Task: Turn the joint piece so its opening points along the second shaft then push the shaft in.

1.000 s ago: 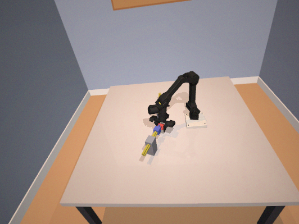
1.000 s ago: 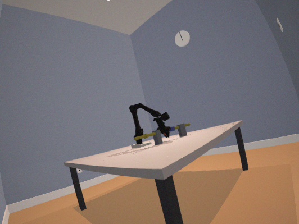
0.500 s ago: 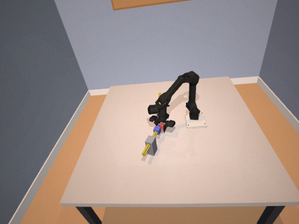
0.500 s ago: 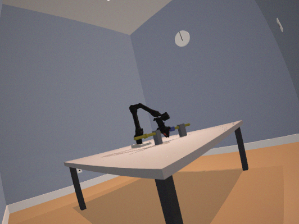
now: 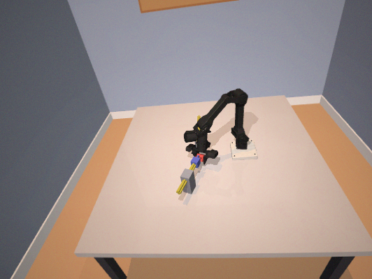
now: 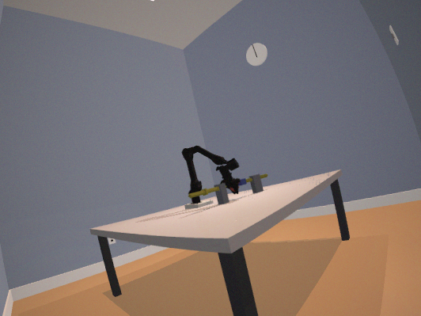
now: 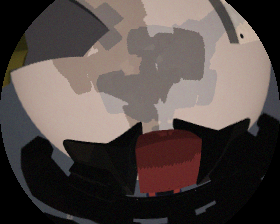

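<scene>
The red joint piece (image 5: 200, 156) (image 6: 233, 189) (image 7: 169, 160) is between the fingers of my gripper (image 7: 158, 123), which is shut on it. In the wrist view its red face fills the gap between the black fingers. A blue piece (image 5: 196, 161) (image 6: 242, 181) sits beside it on the end of the first yellow shaft (image 5: 181, 187) (image 6: 264, 175), which runs through a grey block (image 5: 191, 185) (image 6: 256, 184). The second yellow shaft (image 5: 198, 117) (image 6: 198, 193) runs through another grey block (image 6: 222, 195). The arm hides much of it in the top view. The opening's direction cannot be made out.
The arm's white base plate (image 5: 245, 154) (image 6: 191, 207) stands to the right of the shafts in the top view. In the wrist view a dark grey shape (image 7: 60, 32) is at upper left, with a yellow part (image 7: 16, 61) at the left edge. Everything stands on the table (image 5: 266, 205).
</scene>
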You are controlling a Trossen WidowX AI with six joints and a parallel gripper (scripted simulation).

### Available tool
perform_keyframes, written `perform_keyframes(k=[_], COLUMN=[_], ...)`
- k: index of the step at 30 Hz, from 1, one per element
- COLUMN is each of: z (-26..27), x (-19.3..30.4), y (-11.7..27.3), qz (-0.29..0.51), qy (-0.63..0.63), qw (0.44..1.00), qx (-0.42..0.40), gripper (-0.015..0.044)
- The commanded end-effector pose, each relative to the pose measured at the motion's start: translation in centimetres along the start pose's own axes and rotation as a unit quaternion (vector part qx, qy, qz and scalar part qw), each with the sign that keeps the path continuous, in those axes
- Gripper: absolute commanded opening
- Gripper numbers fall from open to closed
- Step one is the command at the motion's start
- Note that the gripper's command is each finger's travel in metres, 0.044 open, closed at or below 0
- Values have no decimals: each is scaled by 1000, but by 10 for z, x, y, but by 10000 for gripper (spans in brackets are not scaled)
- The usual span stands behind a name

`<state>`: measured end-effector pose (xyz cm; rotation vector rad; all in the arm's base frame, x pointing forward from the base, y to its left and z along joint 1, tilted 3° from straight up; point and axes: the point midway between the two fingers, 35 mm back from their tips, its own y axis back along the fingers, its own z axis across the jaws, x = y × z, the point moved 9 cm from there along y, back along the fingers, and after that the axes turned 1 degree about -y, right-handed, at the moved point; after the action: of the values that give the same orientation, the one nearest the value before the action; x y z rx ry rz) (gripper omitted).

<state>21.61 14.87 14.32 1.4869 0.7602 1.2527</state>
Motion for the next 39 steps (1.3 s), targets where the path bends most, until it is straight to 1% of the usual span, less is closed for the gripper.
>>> perform_keyframes(k=[1, 20, 21, 22, 27, 32, 33, 39], z=[0, 0, 0, 0, 0, 0, 0, 0], x=[-1, -1, 0, 0, 0, 0, 0, 1], y=[-1, -1, 0, 0, 0, 0, 0, 0], qz=[-2, -2, 0, 0, 0, 0, 0, -4], qy=[-3, -3, 0, 0, 0, 0, 0, 3], qw=[1000, 1000, 1000, 1000, 1000, 1000, 1000, 1000], qx=[0, 0, 0, 0, 0, 0, 0, 0], gripper=[182, 182, 156, 147, 147, 16, 0, 0])
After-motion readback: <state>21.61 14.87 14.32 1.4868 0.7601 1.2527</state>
